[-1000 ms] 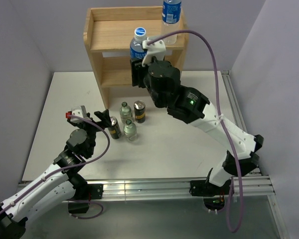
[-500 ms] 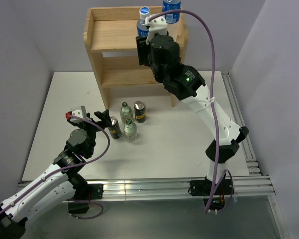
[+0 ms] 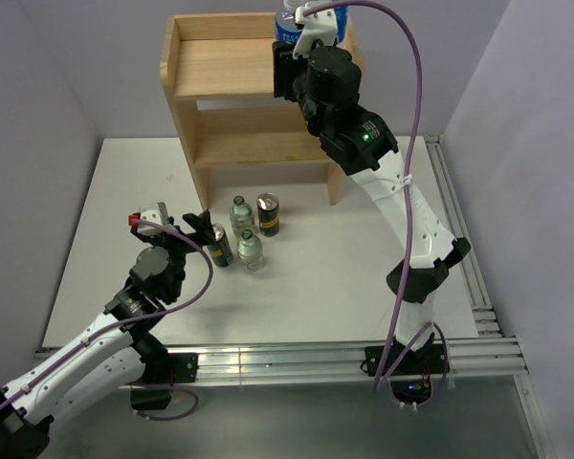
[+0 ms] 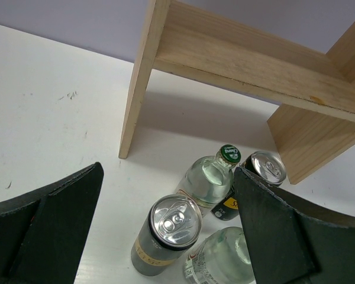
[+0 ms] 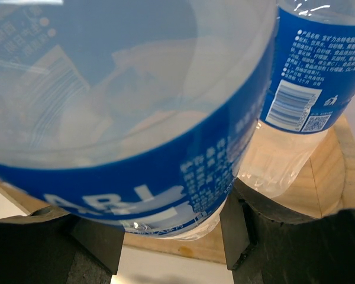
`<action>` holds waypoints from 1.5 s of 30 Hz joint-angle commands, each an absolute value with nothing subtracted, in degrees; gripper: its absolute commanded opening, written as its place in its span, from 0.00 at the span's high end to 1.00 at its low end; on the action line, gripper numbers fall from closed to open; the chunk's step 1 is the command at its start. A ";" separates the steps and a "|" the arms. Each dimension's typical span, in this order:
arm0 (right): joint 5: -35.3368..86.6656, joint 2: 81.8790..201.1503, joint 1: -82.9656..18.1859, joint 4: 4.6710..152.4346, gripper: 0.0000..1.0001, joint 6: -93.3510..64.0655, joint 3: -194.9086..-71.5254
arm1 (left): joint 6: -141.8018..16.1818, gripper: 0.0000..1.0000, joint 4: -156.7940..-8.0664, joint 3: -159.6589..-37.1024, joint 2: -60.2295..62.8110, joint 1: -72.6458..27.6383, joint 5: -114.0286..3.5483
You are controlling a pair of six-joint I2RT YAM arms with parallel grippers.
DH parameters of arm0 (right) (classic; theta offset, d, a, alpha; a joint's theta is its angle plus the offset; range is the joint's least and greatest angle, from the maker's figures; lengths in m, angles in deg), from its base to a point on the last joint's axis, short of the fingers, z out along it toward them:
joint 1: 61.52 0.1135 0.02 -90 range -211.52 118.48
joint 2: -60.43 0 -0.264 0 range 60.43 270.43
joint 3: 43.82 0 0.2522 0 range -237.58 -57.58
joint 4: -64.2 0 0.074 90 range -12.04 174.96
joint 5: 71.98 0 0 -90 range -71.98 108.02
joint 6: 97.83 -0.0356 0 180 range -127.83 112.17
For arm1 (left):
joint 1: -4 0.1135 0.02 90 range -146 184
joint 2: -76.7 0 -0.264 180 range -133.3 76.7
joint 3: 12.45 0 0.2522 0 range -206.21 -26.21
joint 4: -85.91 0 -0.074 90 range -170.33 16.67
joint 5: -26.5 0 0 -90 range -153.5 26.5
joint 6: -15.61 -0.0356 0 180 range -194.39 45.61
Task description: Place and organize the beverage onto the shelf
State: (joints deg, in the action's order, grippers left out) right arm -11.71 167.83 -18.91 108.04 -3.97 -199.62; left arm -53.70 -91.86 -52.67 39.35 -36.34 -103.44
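Gripped plastic bottle (image 3: 286,26) cut by top edge (body behind right end effector (image 3: 289,71)), glass bottle (image 4: 222,260) cropped below

White table (image 3: 316,273), grey walls (image 3: 57,67); aluminium rail (image 3: 287,361) along near edge

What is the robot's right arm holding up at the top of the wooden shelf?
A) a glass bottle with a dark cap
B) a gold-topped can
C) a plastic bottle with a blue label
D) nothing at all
C: the right wrist view shows the right pincer clamped around a clear blue-label plastic bottle, up at the top tier of the shelf.
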 commanded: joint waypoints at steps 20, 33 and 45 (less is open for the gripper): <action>-5.80 171.00 -25.39 93.95 1.00 -9.85 -201.64 | -53.91 0.01 -93.51 -53.28 39.17 -36.52 -103.75; -6.50 171.44 -26.01 93.51 0.75 -11.08 -199.44 | -54.09 0.01 -93.60 -53.28 39.25 -36.52 -103.67; -6.85 170.74 -26.01 92.81 0.32 -11.61 -197.24 | -54.17 0.01 -93.60 -53.37 39.78 -36.52 -103.67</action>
State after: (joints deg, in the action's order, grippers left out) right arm -6.47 173.25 -25.57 98.49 -11.03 -196.95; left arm -53.70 -91.83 -52.67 39.33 -36.34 -103.44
